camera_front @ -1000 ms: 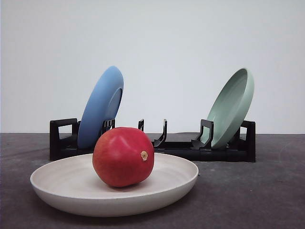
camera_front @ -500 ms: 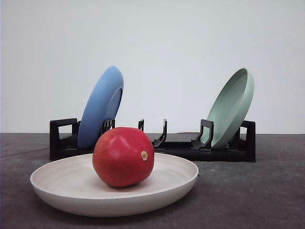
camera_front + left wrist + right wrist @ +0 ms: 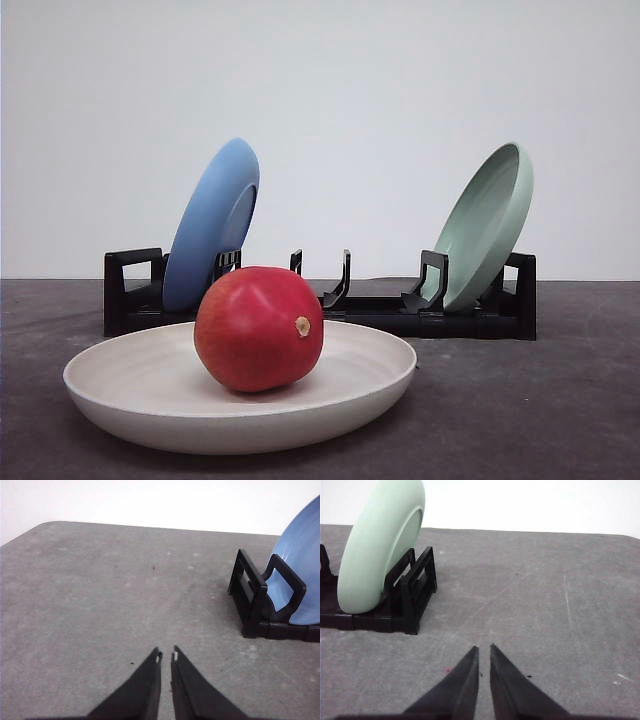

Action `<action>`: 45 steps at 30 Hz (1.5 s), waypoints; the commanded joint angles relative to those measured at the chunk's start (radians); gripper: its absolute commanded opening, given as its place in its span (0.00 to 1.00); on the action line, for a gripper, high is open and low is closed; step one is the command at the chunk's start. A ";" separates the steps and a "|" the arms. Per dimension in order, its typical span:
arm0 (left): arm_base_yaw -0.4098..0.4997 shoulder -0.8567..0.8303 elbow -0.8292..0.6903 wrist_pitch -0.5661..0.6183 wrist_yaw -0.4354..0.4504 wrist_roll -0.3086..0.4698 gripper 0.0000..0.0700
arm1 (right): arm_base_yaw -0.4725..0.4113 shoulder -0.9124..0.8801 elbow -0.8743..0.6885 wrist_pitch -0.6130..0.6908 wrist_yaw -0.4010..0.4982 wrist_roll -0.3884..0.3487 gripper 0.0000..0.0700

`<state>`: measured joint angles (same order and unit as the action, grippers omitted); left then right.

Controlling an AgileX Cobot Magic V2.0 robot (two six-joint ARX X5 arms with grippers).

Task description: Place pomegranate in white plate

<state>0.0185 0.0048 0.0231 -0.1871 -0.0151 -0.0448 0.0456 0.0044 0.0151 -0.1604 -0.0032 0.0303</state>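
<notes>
The glossy red pomegranate [image 3: 259, 328] rests inside the white plate [image 3: 110, 375], which lies flat on the grey table near the front, left of centre. Its tan stem nub points toward the right. My left gripper [image 3: 166, 656] is shut with nothing between its black fingers, hovering over bare table beside the rack's end that holds the blue plate. My right gripper [image 3: 483, 648] is also shut and holds nothing, above bare table near the rack's end with the pale green plate.
A black dish rack [image 3: 380, 310] stands behind the white plate. A blue plate [image 3: 212, 222] leans in its left slot and a pale green plate [image 3: 487, 225] in its right slot. A plain white wall backs the table.
</notes>
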 commanded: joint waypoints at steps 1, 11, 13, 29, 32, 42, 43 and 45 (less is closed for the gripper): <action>0.002 -0.002 -0.011 0.000 0.005 -0.001 0.02 | 0.001 -0.001 -0.004 0.010 0.002 0.009 0.05; 0.002 -0.002 -0.011 0.000 0.005 -0.001 0.02 | 0.001 -0.001 -0.004 0.010 0.002 0.009 0.05; 0.002 -0.002 -0.011 0.000 0.005 -0.001 0.02 | 0.001 -0.001 -0.004 0.010 0.002 0.009 0.05; 0.002 -0.002 -0.011 0.000 0.005 -0.001 0.02 | 0.001 -0.001 -0.004 0.010 0.002 0.009 0.05; 0.002 -0.002 -0.011 0.000 0.005 -0.001 0.02 | 0.001 -0.001 -0.004 0.010 0.002 0.009 0.05; 0.002 -0.002 -0.011 0.000 0.005 -0.001 0.02 | 0.001 -0.001 -0.004 0.010 0.002 0.009 0.05; 0.002 -0.002 -0.011 0.000 0.005 -0.001 0.02 | 0.001 -0.001 -0.004 0.010 0.002 0.009 0.05; 0.002 -0.002 -0.011 0.000 0.005 -0.001 0.02 | 0.001 -0.001 -0.004 0.010 0.002 0.009 0.05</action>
<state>0.0185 0.0048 0.0231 -0.1871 -0.0151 -0.0448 0.0456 0.0044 0.0151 -0.1604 -0.0032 0.0303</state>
